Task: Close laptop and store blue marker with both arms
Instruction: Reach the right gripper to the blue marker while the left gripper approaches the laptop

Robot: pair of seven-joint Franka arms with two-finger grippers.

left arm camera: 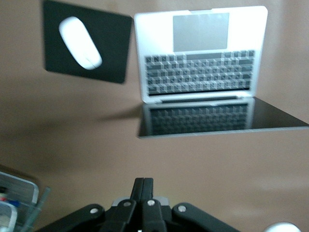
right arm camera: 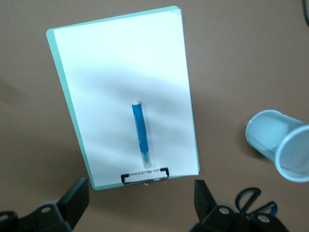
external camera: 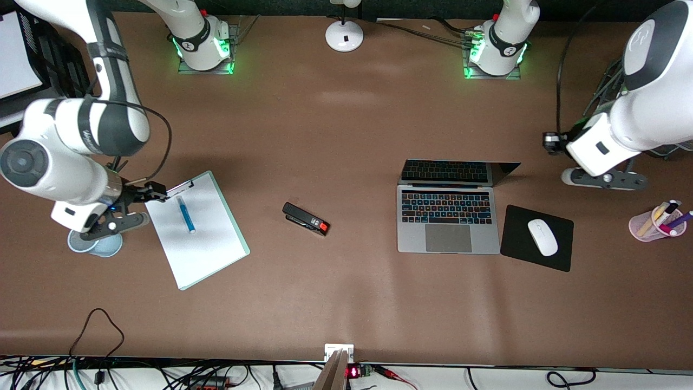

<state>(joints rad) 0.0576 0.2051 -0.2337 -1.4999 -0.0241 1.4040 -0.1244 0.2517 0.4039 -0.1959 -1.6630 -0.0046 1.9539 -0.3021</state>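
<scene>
The laptop stands open toward the left arm's end of the table, its keys lit and its screen tilted far back; it also shows in the left wrist view. The blue marker lies on the white paper of a clipboard toward the right arm's end, and shows in the right wrist view. My right gripper is open and empty, above the clipboard's clip end. My left gripper is shut and empty, in the air beside the laptop.
A white mouse lies on a black mouse pad beside the laptop. A pink cup holds markers at the left arm's end. A black stapler lies mid-table. A blue mesh cup stands under the right gripper.
</scene>
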